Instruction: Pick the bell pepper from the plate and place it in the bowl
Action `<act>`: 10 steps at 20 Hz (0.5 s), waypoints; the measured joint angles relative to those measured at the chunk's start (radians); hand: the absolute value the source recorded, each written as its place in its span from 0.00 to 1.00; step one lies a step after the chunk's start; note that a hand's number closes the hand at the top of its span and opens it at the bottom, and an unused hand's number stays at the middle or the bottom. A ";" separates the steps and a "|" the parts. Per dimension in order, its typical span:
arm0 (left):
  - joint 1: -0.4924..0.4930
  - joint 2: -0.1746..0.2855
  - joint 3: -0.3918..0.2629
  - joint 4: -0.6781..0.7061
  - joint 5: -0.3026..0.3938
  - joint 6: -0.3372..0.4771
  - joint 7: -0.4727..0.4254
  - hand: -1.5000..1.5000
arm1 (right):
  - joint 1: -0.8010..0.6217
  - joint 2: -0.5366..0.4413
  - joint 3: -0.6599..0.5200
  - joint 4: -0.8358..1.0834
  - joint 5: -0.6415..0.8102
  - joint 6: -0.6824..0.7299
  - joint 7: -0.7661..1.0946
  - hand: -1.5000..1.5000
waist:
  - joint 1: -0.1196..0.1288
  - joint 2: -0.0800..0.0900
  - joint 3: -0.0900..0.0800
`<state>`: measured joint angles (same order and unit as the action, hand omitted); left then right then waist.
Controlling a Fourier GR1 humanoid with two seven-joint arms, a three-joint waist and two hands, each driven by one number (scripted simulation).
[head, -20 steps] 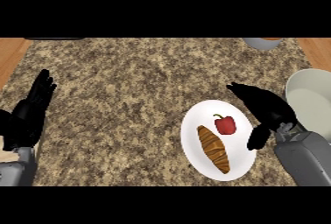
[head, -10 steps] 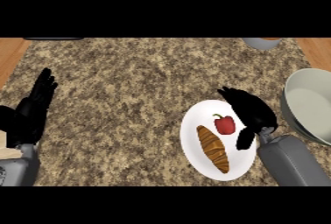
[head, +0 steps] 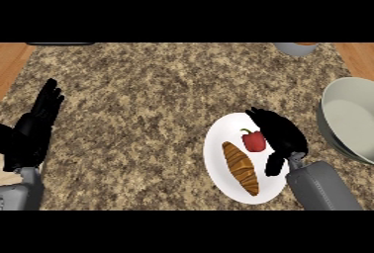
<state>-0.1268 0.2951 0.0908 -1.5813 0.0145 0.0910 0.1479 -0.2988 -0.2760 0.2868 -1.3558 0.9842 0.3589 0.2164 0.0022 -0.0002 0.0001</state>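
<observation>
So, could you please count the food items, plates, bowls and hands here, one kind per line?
Food items: 2, bell pepper, bread
Plates: 1, plate
Bowls: 1, bowl
Hands: 2, left hand, right hand
Total: 6
Not counted: grey vessel, cut off at the far edge.

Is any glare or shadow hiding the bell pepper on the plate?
Head view: no glare, even light on the plate; the bell pepper shows plainly, the black right hand at its right side; the bowl is cropped by the right edge.
</observation>
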 measured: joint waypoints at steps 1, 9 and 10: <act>0.011 0.003 0.011 0.000 0.005 -0.009 -0.011 0.50 | -0.014 0.005 -0.010 0.033 0.007 -0.016 -0.014 0.00 | 0.001 0.000 0.000; -0.019 -0.030 0.026 0.049 -0.024 -0.021 -0.038 0.50 | -0.052 0.068 -0.048 0.149 0.063 -0.055 -0.036 1.00 | 0.000 0.001 0.000; -0.032 -0.024 0.034 0.055 -0.021 -0.027 -0.032 0.50 | -0.070 0.078 -0.052 0.180 0.063 -0.047 -0.040 1.00 | 0.001 0.001 0.000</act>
<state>-0.1588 0.2708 0.1243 -1.5259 -0.0066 0.0644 0.1155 -0.3693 -0.1981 0.2349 -1.1754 1.0472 0.3123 0.1768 0.0033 0.0006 -0.0003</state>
